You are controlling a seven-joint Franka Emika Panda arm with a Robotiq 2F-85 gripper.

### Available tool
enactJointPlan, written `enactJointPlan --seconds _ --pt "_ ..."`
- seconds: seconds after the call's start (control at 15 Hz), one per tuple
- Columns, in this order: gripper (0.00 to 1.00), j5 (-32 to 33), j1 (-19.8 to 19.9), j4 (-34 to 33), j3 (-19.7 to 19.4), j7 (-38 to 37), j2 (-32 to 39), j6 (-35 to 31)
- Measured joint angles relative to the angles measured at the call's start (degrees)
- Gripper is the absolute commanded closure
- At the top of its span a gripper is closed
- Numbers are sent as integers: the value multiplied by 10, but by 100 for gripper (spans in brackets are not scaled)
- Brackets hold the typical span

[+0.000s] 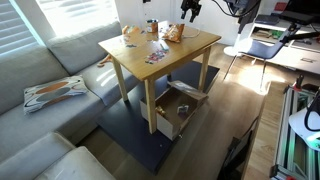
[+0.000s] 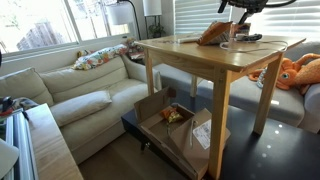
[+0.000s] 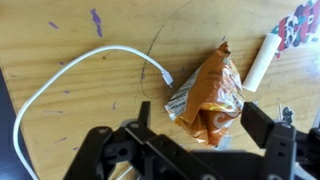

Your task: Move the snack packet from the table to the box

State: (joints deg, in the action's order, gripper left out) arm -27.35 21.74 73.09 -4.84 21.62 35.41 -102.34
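Note:
The orange crinkly snack packet [image 3: 208,95] lies on the light-wood table [image 3: 70,110]. It shows in both exterior views [image 1: 173,33] [image 2: 212,33], near the table's far edge. My gripper [image 3: 198,118] is open and hangs just above the packet, with one dark finger on each side of it and nothing held. The gripper also shows in both exterior views [image 1: 190,10] [image 2: 236,22]. The small cardboard box [image 1: 176,112] [image 2: 185,130] stands open on the floor under the table [image 1: 190,48] [image 2: 215,62].
On the table lie a white cable [image 3: 70,75], a white stick [image 3: 262,62] and colourful papers [image 3: 300,25] [image 1: 155,56]. Another orange-brown item [image 1: 131,33] sits at the table's far corner. A sofa [image 1: 50,110] [image 2: 80,95] and a white desk [image 1: 290,55] flank the table.

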Motion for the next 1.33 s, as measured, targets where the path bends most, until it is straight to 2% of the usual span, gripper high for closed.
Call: enactJointPlan --seconds 0.07,0.33,0.6,1.07,1.33 --pt "48 -3 3 -9 4 -1 8 -1" --pt "68 -7 11 -40 15 -6 34 -10" --pt "100 -12 12 -59 21 -11 55 -20" --pt "100 -12 10 -70 22 -17 58 -8" --pt "100 -10 10 -61 22 -9 3 101"
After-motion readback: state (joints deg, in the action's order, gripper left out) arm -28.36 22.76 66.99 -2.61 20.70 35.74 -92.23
